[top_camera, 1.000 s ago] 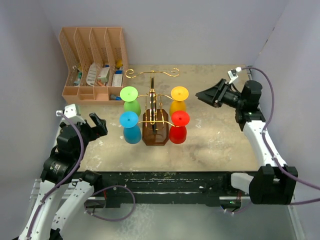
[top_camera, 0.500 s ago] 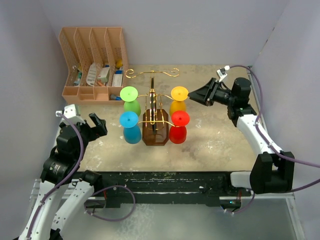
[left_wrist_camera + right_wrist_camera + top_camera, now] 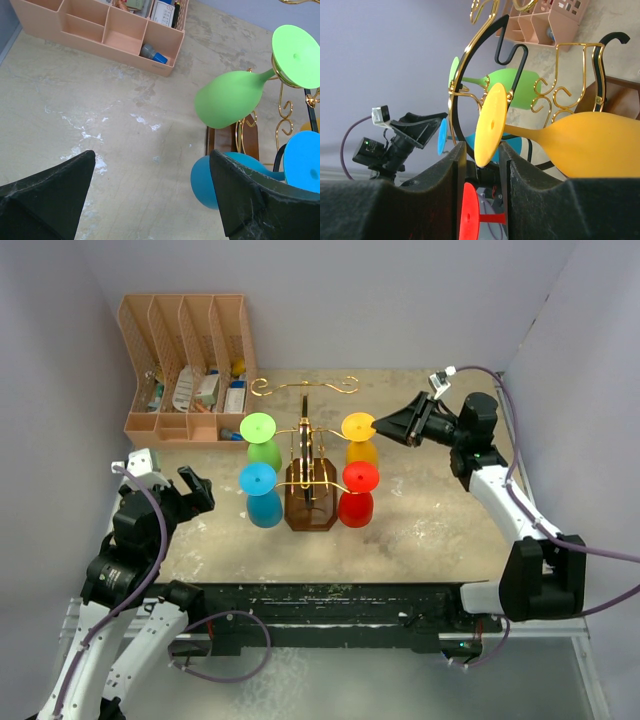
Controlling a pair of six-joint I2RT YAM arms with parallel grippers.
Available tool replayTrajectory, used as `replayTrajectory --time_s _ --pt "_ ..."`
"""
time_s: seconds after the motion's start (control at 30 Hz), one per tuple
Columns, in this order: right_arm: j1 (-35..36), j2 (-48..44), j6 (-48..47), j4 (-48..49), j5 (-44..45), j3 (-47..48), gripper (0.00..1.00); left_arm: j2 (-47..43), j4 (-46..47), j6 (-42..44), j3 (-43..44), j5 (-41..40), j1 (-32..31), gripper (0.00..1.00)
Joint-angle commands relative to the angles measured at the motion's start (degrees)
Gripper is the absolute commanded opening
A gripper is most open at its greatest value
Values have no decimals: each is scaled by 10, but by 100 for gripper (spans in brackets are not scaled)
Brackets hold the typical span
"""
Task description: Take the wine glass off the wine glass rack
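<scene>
The wine glass rack (image 3: 306,450), gold wire on a dark wooden base, stands mid-table with wine glasses hanging bowl-down: green (image 3: 260,430), blue (image 3: 260,480), yellow (image 3: 359,428) and red (image 3: 360,480). My right gripper (image 3: 384,426) reaches in from the right, level with the yellow glass's foot. In the right wrist view its jaws (image 3: 481,150) stand narrowly open on either side of the yellow foot's (image 3: 490,125) lower edge, with a gap showing on the left side. My left gripper (image 3: 175,485) hovers wide open left of the blue glass (image 3: 205,180), holding nothing.
A peach slotted organiser (image 3: 185,360) with small items stands at the back left. Purple walls close in the table on three sides. The rack's gold curls (image 3: 555,95) and a black hook run close behind the yellow glass.
My right gripper has swung left from the table's right side up to the yellow glass's foot, and its jaws have narrowed around it. The left arm has stayed put.
</scene>
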Motion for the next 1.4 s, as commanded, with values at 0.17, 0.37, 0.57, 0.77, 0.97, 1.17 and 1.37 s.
replayTrajectory --time_s 0.17,0.37,0.57,0.77,0.97,1.17,1.37 --pt "12 13 19 50 2 21 33 -9 14 -7 13 -20 4 98" --pt "18 21 21 52 6 27 31 -22 23 -4 3 -18 4 97" --pt "22 24 31 67 14 23 29 -9 19 -5 8 -15 4 97" --pt "24 22 37 77 20 26 28 -11 22 -4 6 -12 4 97" --pt "28 30 40 81 20 28 27 -9 21 -3 6 -10 4 97" --pt "38 38 39 80 23 47 25 -8 23 -3 6 -7 4 97" --pt "41 42 36 78 27 48 18 -7 23 -2 5 -5 4 97"
